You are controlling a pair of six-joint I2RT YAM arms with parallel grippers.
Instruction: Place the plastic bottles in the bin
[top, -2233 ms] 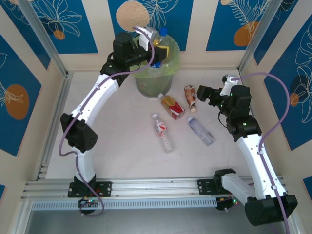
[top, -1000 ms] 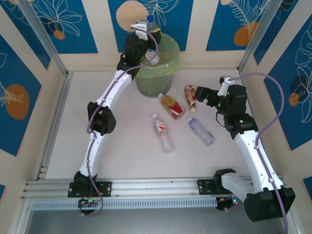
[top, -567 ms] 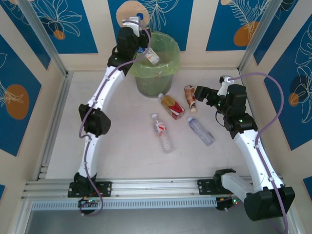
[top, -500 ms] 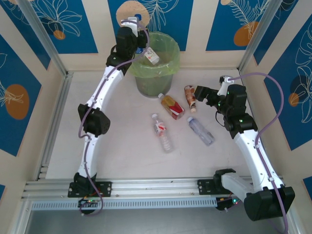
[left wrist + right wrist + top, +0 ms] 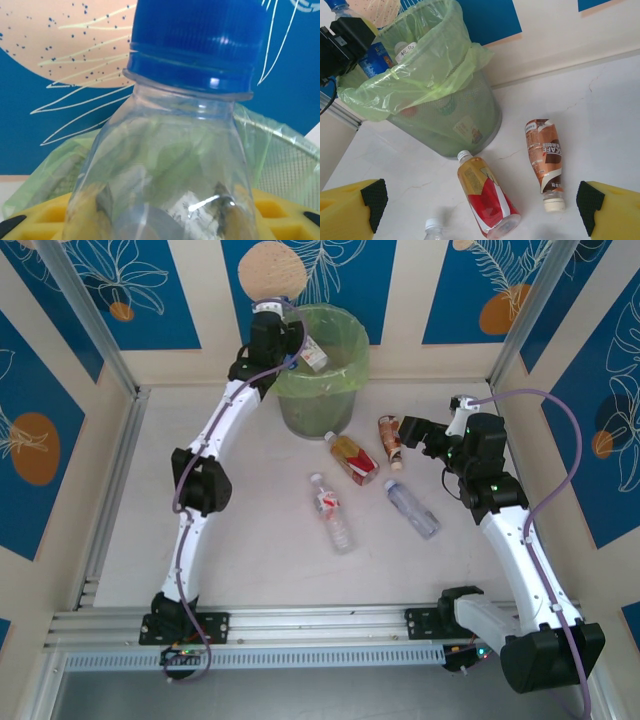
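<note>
The left pincer (image 5: 160, 222) is clamped on a clear blue-capped bottle (image 5: 180, 150) at the far left rim of the bin (image 5: 318, 418), with the cap uppermost. The right pincer (image 5: 480, 212) hangs open over the table (image 5: 250, 530), close to the brown-red bottle (image 5: 390, 442) and the amber bottle (image 5: 352, 457). Both lie on their sides just in front of the bin, while a red-labelled clear bottle (image 5: 332, 510) and a plain clear bottle (image 5: 412, 507) lie nearer the arms, apart from each other
</note>
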